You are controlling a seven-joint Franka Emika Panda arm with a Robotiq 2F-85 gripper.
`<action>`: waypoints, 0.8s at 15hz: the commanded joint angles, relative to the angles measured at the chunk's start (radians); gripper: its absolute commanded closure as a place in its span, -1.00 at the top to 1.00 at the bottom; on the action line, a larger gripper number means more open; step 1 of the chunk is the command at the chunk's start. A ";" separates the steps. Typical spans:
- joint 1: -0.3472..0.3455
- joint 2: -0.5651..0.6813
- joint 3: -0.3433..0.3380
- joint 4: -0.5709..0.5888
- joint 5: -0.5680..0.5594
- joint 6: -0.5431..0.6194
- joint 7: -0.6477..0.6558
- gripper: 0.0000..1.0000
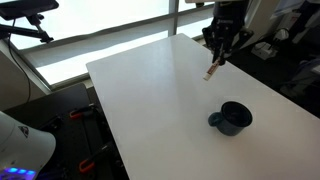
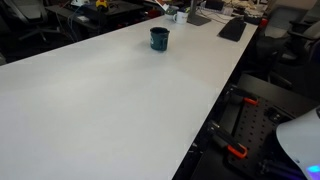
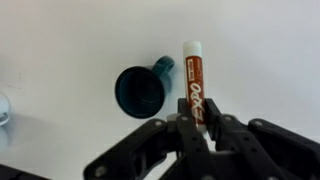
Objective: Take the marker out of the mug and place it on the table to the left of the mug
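My gripper (image 1: pixel 217 57) hangs over the far part of the white table (image 1: pixel 150 90) and is shut on the marker (image 1: pixel 213 70), which points down with its tip well above the tabletop. In the wrist view the jaws (image 3: pixel 196 118) clamp the reddish-brown marker (image 3: pixel 193 75), which has a white end. The dark blue mug (image 1: pixel 232 118) stands on the table nearer the camera, apart from the marker; its inside looks dark and empty in the wrist view (image 3: pixel 140 92). In an exterior view the mug (image 2: pixel 159 38) stands at the far end of the table; the gripper is out of that view.
Black office chairs and desks stand behind the far table edge (image 2: pixel 230 28). A black and red frame (image 2: pixel 240 140) stands on the floor beside the table. A window band runs along the wall (image 1: pixel 100 30).
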 commanded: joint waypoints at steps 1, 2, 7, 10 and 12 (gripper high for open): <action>0.012 0.019 0.063 -0.040 0.071 -0.119 -0.040 -0.90; 0.015 0.037 0.077 -0.047 0.085 -0.144 -0.042 -0.90; 0.053 0.126 0.078 -0.140 -0.013 -0.061 0.034 -0.90; 0.051 0.183 0.075 -0.172 -0.048 0.001 0.029 -0.90; 0.048 0.211 0.073 -0.186 -0.055 0.040 0.020 -0.90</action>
